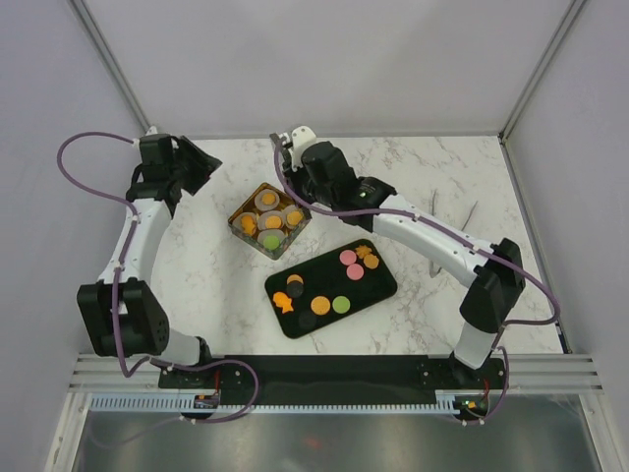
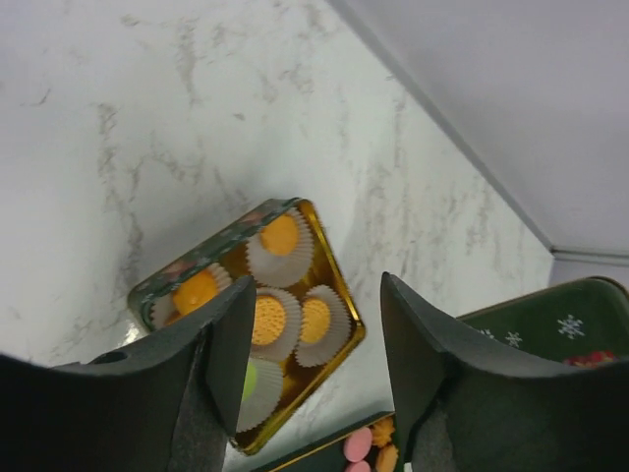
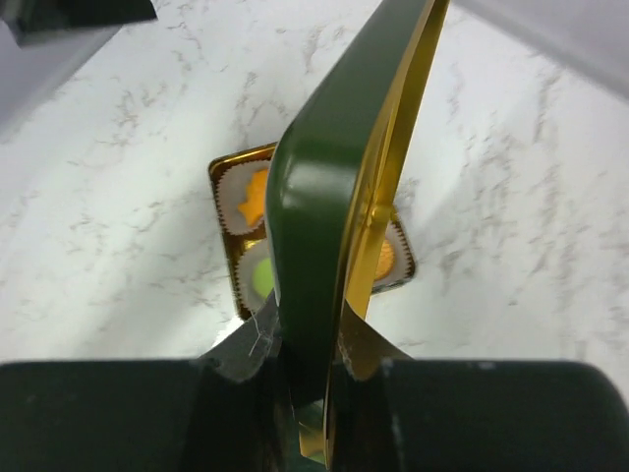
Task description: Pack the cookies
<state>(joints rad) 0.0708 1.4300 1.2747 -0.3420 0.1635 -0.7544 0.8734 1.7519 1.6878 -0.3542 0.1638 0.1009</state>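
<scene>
Several cookies (image 1: 341, 305), orange, pink, green and dark, lie on the black oblong tray (image 1: 378, 287). More sit in white paper cups inside the open gold tin (image 1: 239, 213), such as an orange one (image 2: 280, 236) and a green one (image 3: 261, 278). My right gripper (image 3: 313, 339) is shut on the edge of the green-and-gold tin lid (image 3: 324, 197) and holds it on edge above the tin (image 3: 224, 167). In the top view the right gripper (image 1: 295, 182) hovers over the tin's far corner. My left gripper (image 2: 316, 285) is open and empty, above and left of the tin (image 2: 337, 273); it also shows in the top view (image 1: 201, 167).
The lid also shows at the right edge of the left wrist view (image 2: 550, 324). The tray lies on the marble table (image 1: 216, 285) in front of and right of the tin. White enclosure walls stand behind and at both sides.
</scene>
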